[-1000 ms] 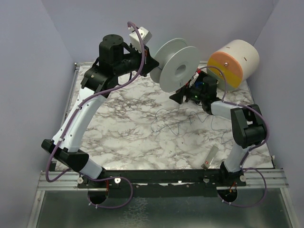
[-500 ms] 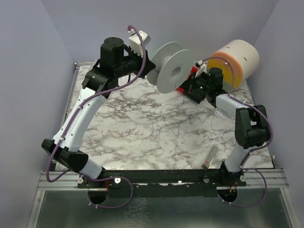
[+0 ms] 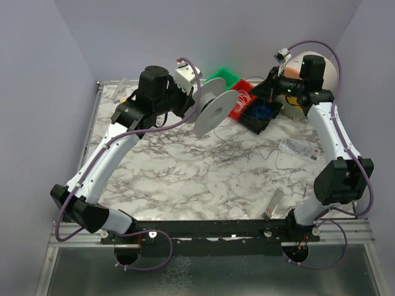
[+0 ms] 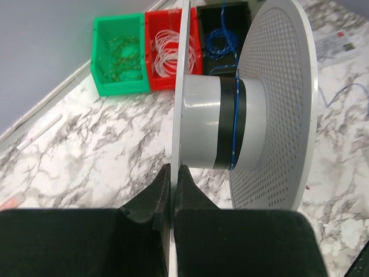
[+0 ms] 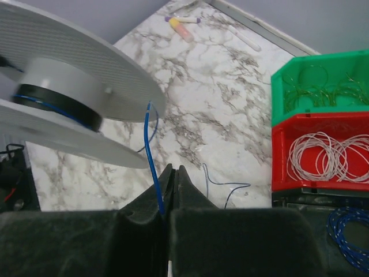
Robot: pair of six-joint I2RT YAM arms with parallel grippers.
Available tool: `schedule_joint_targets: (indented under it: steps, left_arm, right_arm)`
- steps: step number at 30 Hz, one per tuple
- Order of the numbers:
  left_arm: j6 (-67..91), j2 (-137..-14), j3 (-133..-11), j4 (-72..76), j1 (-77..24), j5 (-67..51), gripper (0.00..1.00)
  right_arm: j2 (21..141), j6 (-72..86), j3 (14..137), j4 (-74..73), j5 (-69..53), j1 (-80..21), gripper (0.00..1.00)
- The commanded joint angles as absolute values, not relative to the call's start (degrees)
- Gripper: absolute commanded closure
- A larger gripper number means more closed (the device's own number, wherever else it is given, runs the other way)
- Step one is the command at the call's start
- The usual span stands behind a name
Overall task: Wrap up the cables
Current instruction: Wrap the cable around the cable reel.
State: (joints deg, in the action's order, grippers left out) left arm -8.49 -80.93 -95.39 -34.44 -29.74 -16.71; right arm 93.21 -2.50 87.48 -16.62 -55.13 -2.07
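My left gripper is shut on the near flange of a white spool, which it holds off the table edge-on. In the left wrist view the flange runs between the jaws of the left gripper, and the spool's hub carries a black band with blue turns. One thin blue cable runs from the spool down into my shut right gripper. The right gripper hovers above the bins. More cables lie loose on the marble, and one strand shows below the right gripper.
A green bin, a red bin with white wire rings and a black bin with a blue coil stand at the back. A cream and orange roll sits back right. A plastic bag and a small tube lie at right.
The right gripper has shut and risen to the back right, away from the spool. The left arm has turned the spool edge-on and brought it lower. The bins now show.
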Motion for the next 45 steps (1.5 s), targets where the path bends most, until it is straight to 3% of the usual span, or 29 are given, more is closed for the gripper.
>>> schedule_joint_targets:
  steps: [1, 8, 16, 26, 36, 45]
  left_arm:
    - [-10.18, -81.40, -93.57, -31.74, -31.24, -4.22, 1.00]
    - [-7.21, -85.04, -92.37, -29.21, -33.37, 5.18, 1.00]
    - [0.46, -91.57, -93.66, -28.30, -33.93, 10.61, 1.00]
    - [5.96, -97.62, -101.25, -29.74, -33.61, 3.88, 1.00]
    - [11.11, -99.69, -108.31, -29.78, -29.36, -10.53, 1.00]
    - [15.44, -96.75, -105.36, -26.01, -23.66, -23.14, 1.00]
  right_arm:
    - [90.12, -5.39, 93.69, -31.10, -64.47, -2.18, 0.99]
    - [84.30, 13.91, 85.94, -11.94, -71.53, -4.65, 1.00]
    - [86.51, 13.58, 87.18, -10.75, -70.43, -17.11, 0.99]
    - [90.67, -2.84, 82.18, -18.05, -67.22, -28.04, 1.00]
    - [90.73, -4.16, 68.75, -8.51, -65.03, -28.36, 0.99]
    - [86.09, -0.29, 59.14, 5.24, -51.79, -28.22, 0.99]
